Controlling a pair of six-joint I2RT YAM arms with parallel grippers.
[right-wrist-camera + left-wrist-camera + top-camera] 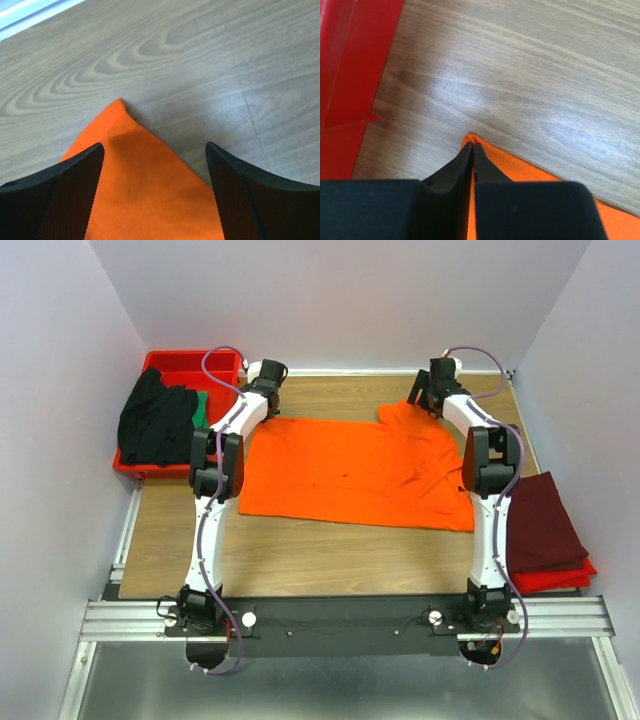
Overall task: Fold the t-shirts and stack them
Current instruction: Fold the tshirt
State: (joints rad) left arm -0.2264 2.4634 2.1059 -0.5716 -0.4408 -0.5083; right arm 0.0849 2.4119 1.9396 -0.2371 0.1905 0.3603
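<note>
The bright orange t-shirt (350,470) lies spread flat across the middle of the wooden table. My left gripper (262,378) is at its far left corner; in the left wrist view the fingers (473,150) are shut on that orange corner (530,172). My right gripper (428,388) is at the far right corner, open, its fingers (80,165) astride the orange corner (135,175) without pinching it. The black t-shirt (155,420) and a bit of the green t-shirt (201,410) lie in the tray. The dark maroon t-shirt (540,525) lies folded at the right.
A rigid red plastic tray (190,362) stands at the far left, its wall near my left gripper (355,75). A red cloth (560,578) lies under the maroon shirt. White walls close in the table on three sides.
</note>
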